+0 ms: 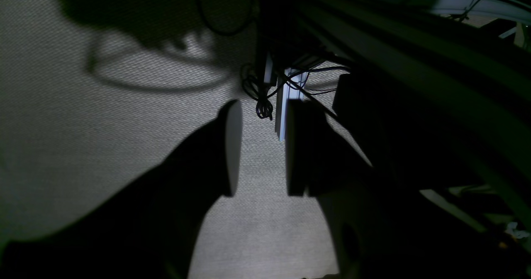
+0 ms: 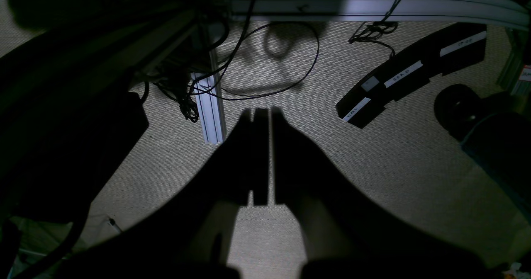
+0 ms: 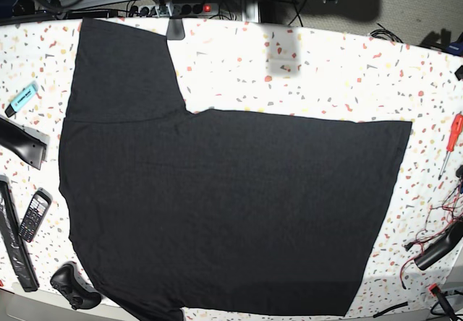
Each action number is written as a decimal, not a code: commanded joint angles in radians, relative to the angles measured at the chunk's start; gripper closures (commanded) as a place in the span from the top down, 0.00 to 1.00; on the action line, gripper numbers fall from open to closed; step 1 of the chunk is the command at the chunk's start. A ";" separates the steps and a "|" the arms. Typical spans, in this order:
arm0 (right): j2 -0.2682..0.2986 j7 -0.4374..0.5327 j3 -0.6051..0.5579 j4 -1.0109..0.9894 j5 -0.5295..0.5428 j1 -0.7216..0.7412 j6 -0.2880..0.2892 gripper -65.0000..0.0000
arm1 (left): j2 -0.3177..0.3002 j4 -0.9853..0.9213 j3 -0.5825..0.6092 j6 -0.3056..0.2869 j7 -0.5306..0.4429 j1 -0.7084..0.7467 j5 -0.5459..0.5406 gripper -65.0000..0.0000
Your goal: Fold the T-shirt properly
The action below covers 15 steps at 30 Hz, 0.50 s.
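The black T-shirt point(image 3: 231, 212) lies spread flat across the speckled white counter point(image 3: 325, 68) in the base view, plain side up. One short sleeve reaches toward the far left corner, and the hem runs down the right side. No arm appears above the cloth in that view.

Both wrist cameras look down past the counter at a woven grey carpet point(image 1: 74, 146). The left gripper point(image 1: 260, 146) hangs over this floor with its jaws parted by a clear gap, carpet showing between them. They hold nothing and touch nothing. The right gripper point(image 2: 262, 154) hangs over the same carpet with its jaws pressed together, only a thin line between them, and nothing gripped.

Beyond the right gripper stand an aluminium frame leg point(image 2: 209, 105), a loop of black cable point(image 2: 290, 80) and a dark labelled case point(image 2: 410, 73) lying on the floor.

Around the shirt on the counter lie a turquoise highlighter point(image 3: 20, 98), a mobile phone point(image 3: 33, 215) and a black game controller point(image 3: 72, 286) at the left edge. A red-handled screwdriver point(image 3: 451, 142) lies at the right, all just clear of the fabric.
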 commanded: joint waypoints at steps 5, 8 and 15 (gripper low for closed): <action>0.008 -0.002 0.000 0.006 0.004 0.002 0.008 0.00 | -0.005 0.006 0.000 -0.010 -0.004 0.006 -0.005 0.27; 0.008 -0.002 0.000 0.006 0.004 0.002 0.008 0.00 | -0.005 0.006 0.000 -0.010 -0.004 0.006 -0.005 0.27; 0.008 -0.009 0.000 0.035 0.003 -0.020 0.008 0.00 | -0.005 0.018 0.000 -0.010 -0.004 0.018 -0.005 0.27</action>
